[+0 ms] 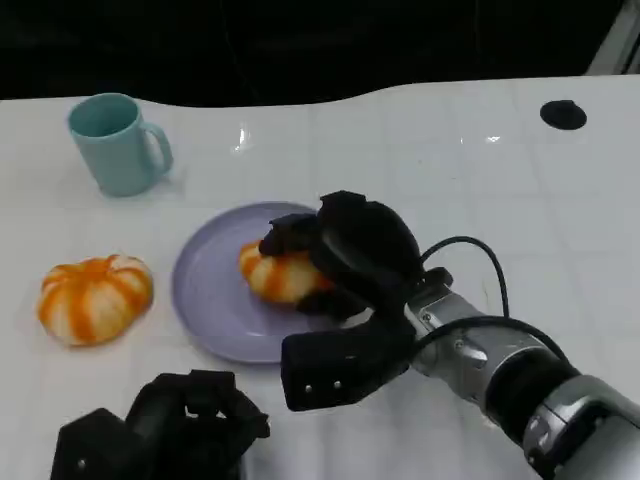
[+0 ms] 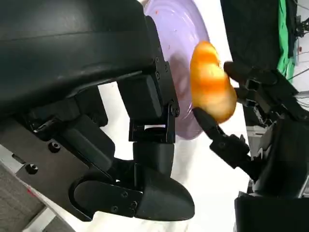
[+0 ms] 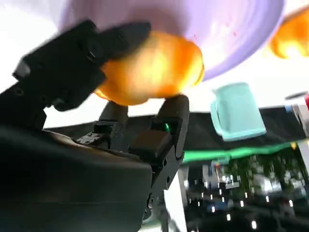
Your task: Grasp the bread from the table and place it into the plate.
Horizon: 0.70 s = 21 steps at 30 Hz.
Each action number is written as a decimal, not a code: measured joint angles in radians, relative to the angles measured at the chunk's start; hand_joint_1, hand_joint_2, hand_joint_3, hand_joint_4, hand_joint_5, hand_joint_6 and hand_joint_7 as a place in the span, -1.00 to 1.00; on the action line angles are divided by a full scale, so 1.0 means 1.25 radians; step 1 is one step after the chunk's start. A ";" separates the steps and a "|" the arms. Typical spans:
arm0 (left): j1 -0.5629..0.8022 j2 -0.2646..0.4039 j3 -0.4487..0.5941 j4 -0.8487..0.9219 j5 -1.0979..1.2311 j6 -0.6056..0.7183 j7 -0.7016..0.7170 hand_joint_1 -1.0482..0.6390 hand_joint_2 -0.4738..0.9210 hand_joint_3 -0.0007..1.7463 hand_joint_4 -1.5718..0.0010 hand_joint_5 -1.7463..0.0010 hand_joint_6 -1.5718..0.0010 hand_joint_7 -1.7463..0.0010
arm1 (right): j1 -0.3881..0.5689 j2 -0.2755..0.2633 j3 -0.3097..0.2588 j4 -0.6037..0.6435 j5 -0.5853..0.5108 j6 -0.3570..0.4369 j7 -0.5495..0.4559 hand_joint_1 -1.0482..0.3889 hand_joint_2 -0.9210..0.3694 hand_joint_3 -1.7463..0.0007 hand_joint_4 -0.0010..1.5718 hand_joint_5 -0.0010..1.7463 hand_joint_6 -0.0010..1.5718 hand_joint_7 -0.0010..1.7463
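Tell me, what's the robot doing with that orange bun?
The right hand is letting go of a bread on the purple plate. In the left wrist view its fingers are still around the bread, which is now set down on the plate. The left hand sits low near the table's front edge, holding nothing. A second bread lies on the table beside the plate, and a teal mug stands farther back.

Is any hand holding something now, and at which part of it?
The right hand is letting go of the bread on the plate. The left hand holds nothing.
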 measured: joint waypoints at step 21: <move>-0.001 0.002 -0.006 0.002 0.002 -0.003 0.000 -1.00 0.56 -0.36 -1.00 -0.40 -0.78 0.13 | 0.105 -0.092 -0.004 -0.275 0.031 -0.008 0.161 -0.42 -1.00 0.75 -0.74 -0.55 -0.62 -0.94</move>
